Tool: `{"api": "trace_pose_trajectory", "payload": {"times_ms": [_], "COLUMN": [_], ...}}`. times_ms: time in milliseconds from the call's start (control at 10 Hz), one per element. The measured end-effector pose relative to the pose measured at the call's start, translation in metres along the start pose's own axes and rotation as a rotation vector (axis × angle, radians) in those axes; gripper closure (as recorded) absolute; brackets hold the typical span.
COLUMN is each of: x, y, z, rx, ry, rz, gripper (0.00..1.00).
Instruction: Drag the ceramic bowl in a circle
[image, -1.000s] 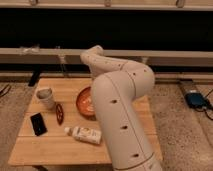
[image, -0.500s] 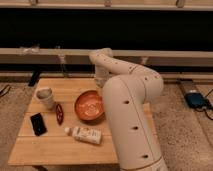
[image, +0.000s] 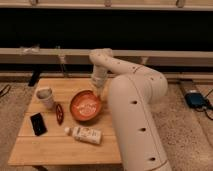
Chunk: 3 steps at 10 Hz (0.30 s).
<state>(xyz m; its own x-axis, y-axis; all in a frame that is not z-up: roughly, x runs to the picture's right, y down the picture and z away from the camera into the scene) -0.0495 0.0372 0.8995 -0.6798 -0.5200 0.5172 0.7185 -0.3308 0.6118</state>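
One ceramic bowl (image: 86, 106) sits mid-counter (image: 60, 150), beside one cup (image: 45, 97), bottle (image: 84, 134) and phone (image: 37, 124). The end effector (image: 97, 93) meets the bowl's upper-right rim; whether it is clenched, I cannot tell. Bare wood lies along the lower edge.

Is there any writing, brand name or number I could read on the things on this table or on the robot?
None can be read.
White bottle: dark marks on its label, too blurred to read.
Ceramic bowl: pale marks inside, not legible as text.
The gripper, at the bowl's far rim, shows no writing.
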Motion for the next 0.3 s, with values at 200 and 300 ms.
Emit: {"api": "trace_pose_trajectory", "payload": {"times_ms": [200,300], "x": [-0.0013,-0.0002], "y": [0.0016,0.0003], "z": [-0.0002,0.0001], "rx": [0.000,0.000], "ry": [0.001,0.000], "rz": [0.005,0.002], "gripper": [0.30,0.30]}}
